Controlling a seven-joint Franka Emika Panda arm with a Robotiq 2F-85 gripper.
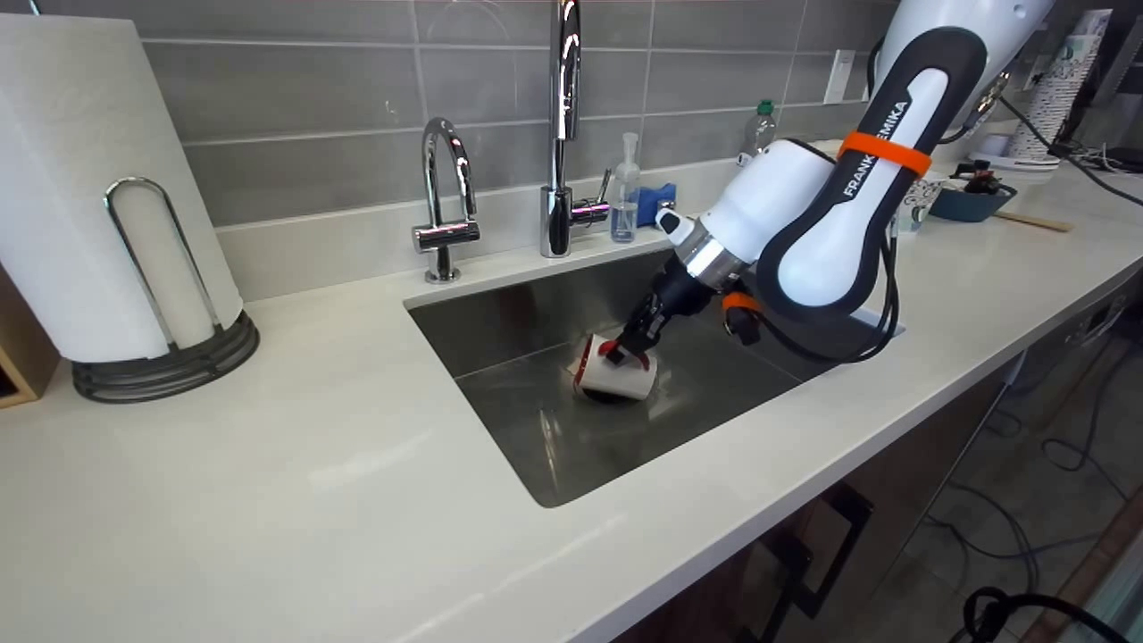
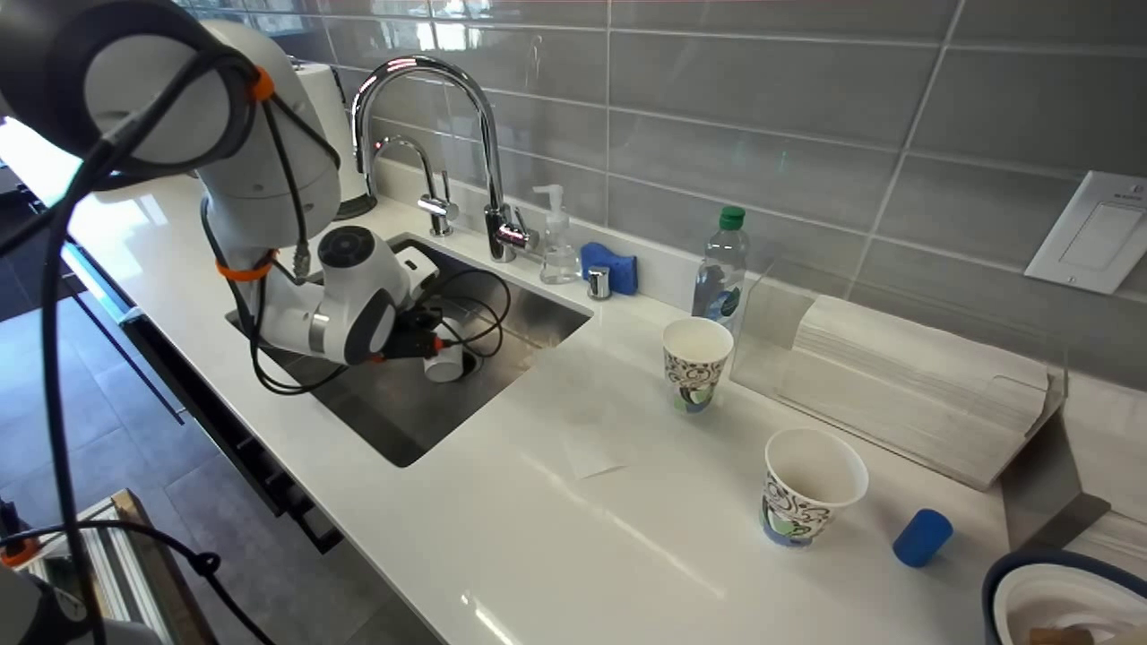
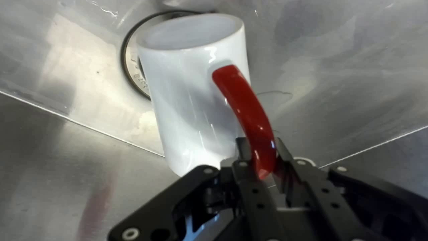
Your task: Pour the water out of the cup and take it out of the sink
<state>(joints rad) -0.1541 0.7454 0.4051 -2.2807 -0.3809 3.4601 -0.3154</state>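
The cup is a white mug with a red handle. It is tilted, low inside the steel sink; it also shows in an exterior view and large in the wrist view. There, one pale round end faces away from me, over part of the round drain; I cannot tell if it touches the sink floor. My gripper has its two fingers close on both sides of the red handle; it also shows in an exterior view. Any water inside the cup is not visible.
A tall faucet and a small faucet stand behind the sink. A soap dispenser and blue sponge are beside them. Paper cups, a bottle and a paper towel roll stand on the counter.
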